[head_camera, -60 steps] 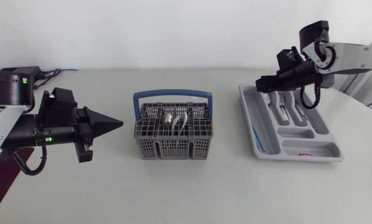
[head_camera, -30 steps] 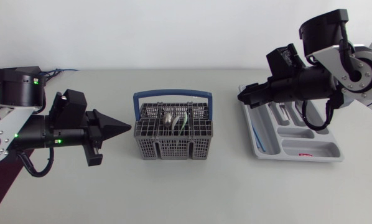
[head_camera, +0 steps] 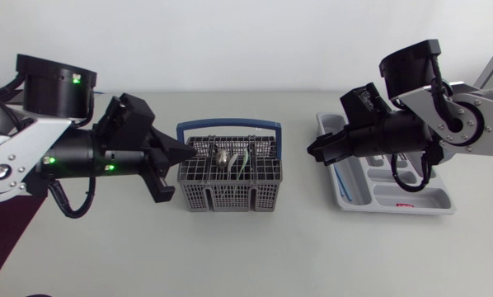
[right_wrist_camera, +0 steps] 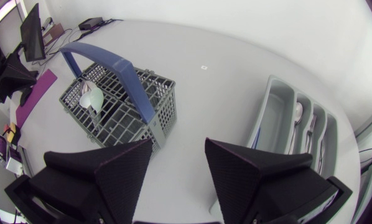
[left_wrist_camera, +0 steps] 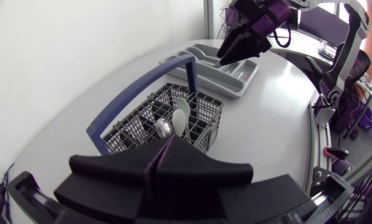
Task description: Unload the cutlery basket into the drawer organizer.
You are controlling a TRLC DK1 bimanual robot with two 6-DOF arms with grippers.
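Observation:
The grey cutlery basket with a blue handle stands mid-table. Inside it are a steel spoon and a pale green spoon. My left gripper is shut, empty, its tip at the basket's left rim; in the left wrist view its tip points at the steel spoon. The grey drawer organizer lies at the right with cutlery in it. My right gripper hangs open and empty between basket and organizer. In the right wrist view the basket is ahead of its gripper.
A thin blue-handled piece lies in the organizer's leftmost slot. My right arm covers part of the organizer's far end. Bare table stretches in front of the basket and the organizer.
My left arm has swung right, bringing its shut tip from well left of the basket to the basket's rim. My right arm has moved left, off the organizer towards the basket.

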